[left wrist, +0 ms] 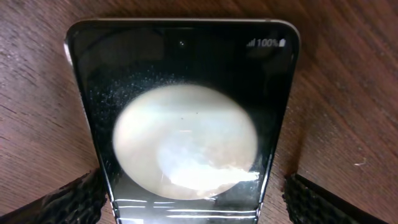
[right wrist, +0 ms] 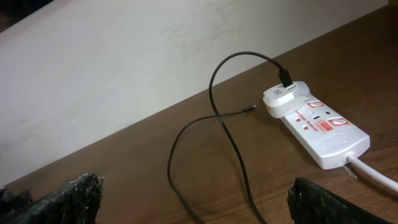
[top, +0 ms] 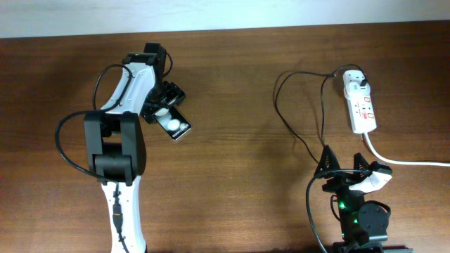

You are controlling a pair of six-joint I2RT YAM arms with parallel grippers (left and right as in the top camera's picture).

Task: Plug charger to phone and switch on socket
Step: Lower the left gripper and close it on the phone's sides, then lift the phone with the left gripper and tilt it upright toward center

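Note:
The phone (top: 176, 125) lies flat on the wooden table, black with white round shapes; in the left wrist view the phone (left wrist: 186, 87) fills the middle of the frame. My left gripper (top: 163, 111) (left wrist: 193, 202) is open and straddles the phone's far part, with a small gap on the right side. The socket (top: 363, 107) (right wrist: 323, 129) is a white power strip at the far right. The charger's white adapter (top: 355, 83) (right wrist: 283, 98) sits in its far end. The black cable (top: 295, 133) (right wrist: 217, 118) loops across the table, its tip (right wrist: 250, 109) lying loose. My right gripper (top: 344, 167) (right wrist: 196, 202) is open and empty, over the cable.
The strip's thick white cord (top: 401, 160) (right wrist: 373, 174) runs off to the right. A pale wall (right wrist: 124, 62) borders the table's far edge. Bare wood (top: 239, 140) lies between the two arms.

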